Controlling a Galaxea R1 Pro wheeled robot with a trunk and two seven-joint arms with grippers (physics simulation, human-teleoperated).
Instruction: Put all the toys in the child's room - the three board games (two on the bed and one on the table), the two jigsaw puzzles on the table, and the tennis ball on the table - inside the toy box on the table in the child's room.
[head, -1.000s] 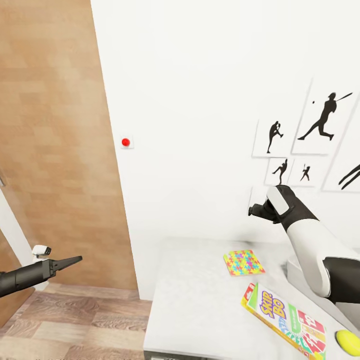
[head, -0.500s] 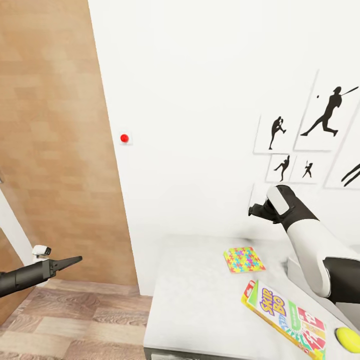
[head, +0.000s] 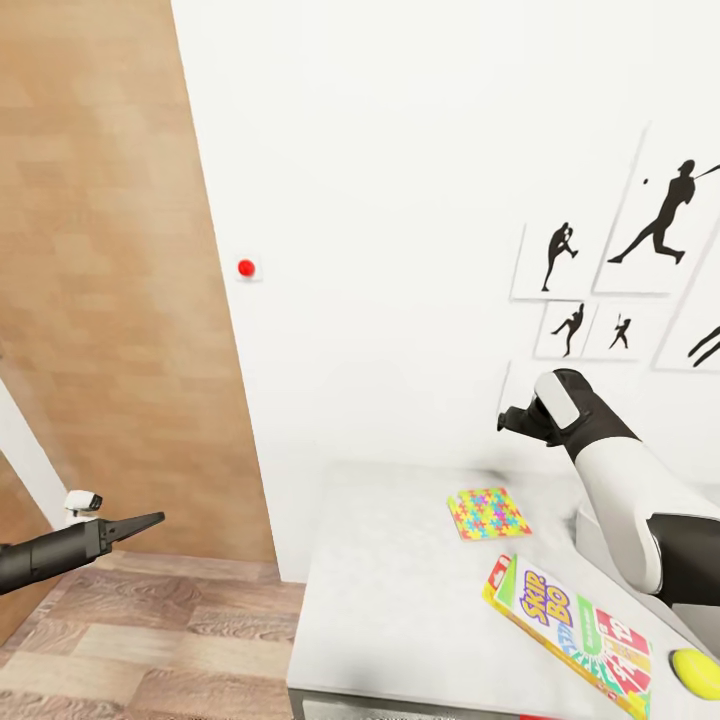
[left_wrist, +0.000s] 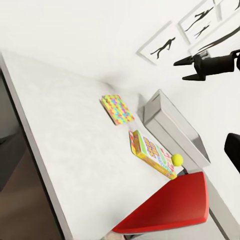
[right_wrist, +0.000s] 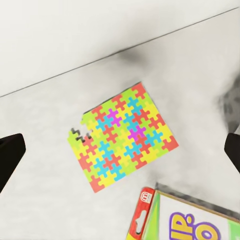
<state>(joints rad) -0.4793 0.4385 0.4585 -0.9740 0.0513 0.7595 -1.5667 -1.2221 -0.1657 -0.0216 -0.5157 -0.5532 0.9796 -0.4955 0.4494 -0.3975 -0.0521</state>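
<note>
On the pale table (head: 400, 600) lie one jigsaw puzzle (head: 488, 513), a Skip-Bo board game (head: 570, 625) and the tennis ball (head: 695, 672). In the right wrist view the puzzle (right_wrist: 125, 145) sits directly below, with a corner of the board game (right_wrist: 185, 220) beside it. My right gripper (head: 507, 420) hangs open high above the puzzle, its fingertips (right_wrist: 10, 152) far apart and empty. The grey toy box (left_wrist: 175, 125) stands against the wall, just past the game (left_wrist: 152, 152) and ball (left_wrist: 176, 159). My left gripper (head: 150, 520) hovers over the floor left of the table, open and empty.
A wooden door (head: 100, 300) stands at the left, and a red button (head: 246, 267) is on the white wall. Black athlete pictures (head: 660, 215) hang above the table. A red chair seat (left_wrist: 170, 205) sits by the table's near edge. Wood-plank floor (head: 150, 640) lies to the left.
The whole head view has drifted: the wall pictures slide up and right, so the camera has moved. Both arms keep the same pose in the view.
</note>
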